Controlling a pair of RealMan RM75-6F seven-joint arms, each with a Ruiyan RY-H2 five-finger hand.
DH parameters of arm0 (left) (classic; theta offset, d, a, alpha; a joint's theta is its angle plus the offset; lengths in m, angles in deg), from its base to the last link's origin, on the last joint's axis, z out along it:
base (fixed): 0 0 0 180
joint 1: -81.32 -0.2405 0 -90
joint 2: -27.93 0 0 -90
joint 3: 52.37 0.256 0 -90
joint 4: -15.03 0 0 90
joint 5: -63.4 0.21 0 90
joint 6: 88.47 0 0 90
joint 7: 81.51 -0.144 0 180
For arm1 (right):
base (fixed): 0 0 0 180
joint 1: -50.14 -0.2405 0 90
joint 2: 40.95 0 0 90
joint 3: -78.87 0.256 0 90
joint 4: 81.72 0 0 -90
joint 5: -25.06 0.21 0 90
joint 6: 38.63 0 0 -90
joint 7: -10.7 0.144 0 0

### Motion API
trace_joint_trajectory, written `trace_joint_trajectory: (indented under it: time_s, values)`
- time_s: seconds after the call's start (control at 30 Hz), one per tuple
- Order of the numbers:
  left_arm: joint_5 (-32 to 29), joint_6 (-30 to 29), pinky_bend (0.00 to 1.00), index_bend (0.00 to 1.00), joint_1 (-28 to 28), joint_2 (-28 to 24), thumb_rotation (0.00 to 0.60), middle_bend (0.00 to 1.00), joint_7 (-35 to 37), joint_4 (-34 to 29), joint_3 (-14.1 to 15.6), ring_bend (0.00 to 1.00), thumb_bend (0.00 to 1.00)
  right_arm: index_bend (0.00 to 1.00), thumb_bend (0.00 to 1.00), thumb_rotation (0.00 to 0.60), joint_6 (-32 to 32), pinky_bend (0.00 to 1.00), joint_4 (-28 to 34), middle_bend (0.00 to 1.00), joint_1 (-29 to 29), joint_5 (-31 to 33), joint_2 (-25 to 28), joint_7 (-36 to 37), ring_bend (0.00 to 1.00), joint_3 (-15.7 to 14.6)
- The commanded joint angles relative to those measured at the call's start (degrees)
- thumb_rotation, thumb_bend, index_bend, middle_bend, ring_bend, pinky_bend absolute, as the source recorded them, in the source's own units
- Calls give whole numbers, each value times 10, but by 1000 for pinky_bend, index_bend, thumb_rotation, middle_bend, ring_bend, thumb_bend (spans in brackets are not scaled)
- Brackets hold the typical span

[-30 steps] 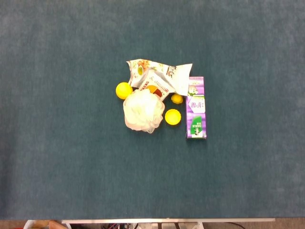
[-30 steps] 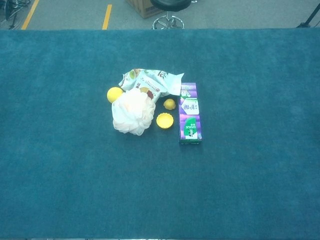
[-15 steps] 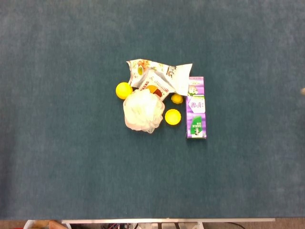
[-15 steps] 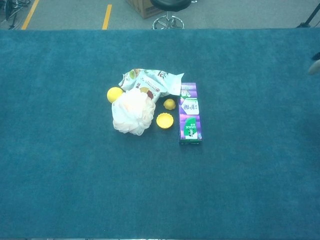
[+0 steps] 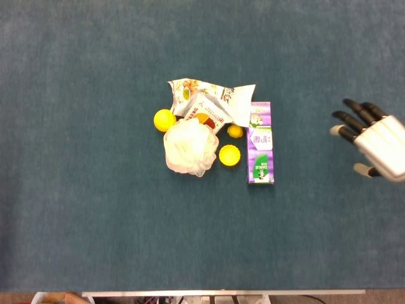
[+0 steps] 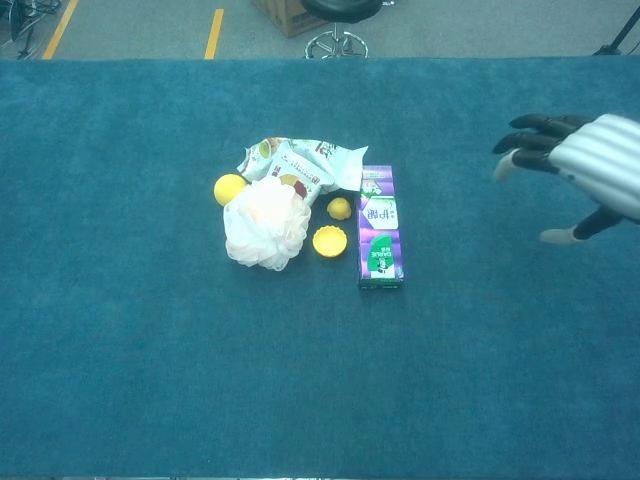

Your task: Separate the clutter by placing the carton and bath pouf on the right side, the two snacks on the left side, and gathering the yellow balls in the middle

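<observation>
A purple carton (image 5: 260,143) (image 6: 379,226) lies flat at the right of the pile. The white bath pouf (image 5: 188,146) (image 6: 265,224) sits left of it, partly over two snack bags (image 5: 213,104) (image 6: 303,165). Two yellow balls and a yellow cup lie around the pouf: one at its left (image 5: 164,120) (image 6: 229,188), a small one (image 5: 235,130) (image 6: 339,208) and the ridged cup (image 5: 229,155) (image 6: 329,241) between pouf and carton. My right hand (image 5: 373,140) (image 6: 578,165) hovers at the right edge, fingers spread and empty, well apart from the carton. The left hand is out of sight.
The teal cloth covers the table (image 5: 95,209) (image 6: 140,340). Beyond the far edge are a stool base (image 6: 337,40), a cardboard box (image 6: 284,14) and yellow floor lines (image 6: 214,32).
My right hand has come in from the right edge toward the carton; a second ago it was out of view. The objects have not moved.
</observation>
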Motion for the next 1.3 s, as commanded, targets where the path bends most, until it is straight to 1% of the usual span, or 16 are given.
trace_joint_trajectory:
  time_s: [0.03, 0.27, 0.63, 1.03, 1.3]
  values:
    - [0, 1, 196, 319, 0, 0, 600, 191, 0, 1, 0, 90, 445, 321, 0, 600, 7, 211, -27, 215, -18, -23, -21, 20, 82, -7]
    - [0, 5, 196, 319, 1, 3, 600, 191, 4, 6, 0, 90, 446, 321, 0, 600, 14, 211, -89, 215, -57, -60, -60, 56, 82, -16]
    - [-4, 1, 197, 319, -4, 0, 600, 191, 6, 5, 0, 90, 445, 321, 0, 600, -15, 211, -182, 215, -107, -103, -122, 120, 82, -25]
    - [-9, -2, 197, 320, -10, -3, 600, 190, 9, 3, 0, 90, 445, 321, 0, 600, -7, 211, -282, 215, -158, -120, -188, 186, 82, -46]
    - [-14, -6, 197, 320, -16, -6, 600, 190, 12, 2, -1, 90, 445, 321, 0, 600, -22, 211, -343, 216, -183, -122, -223, 214, 82, -50]
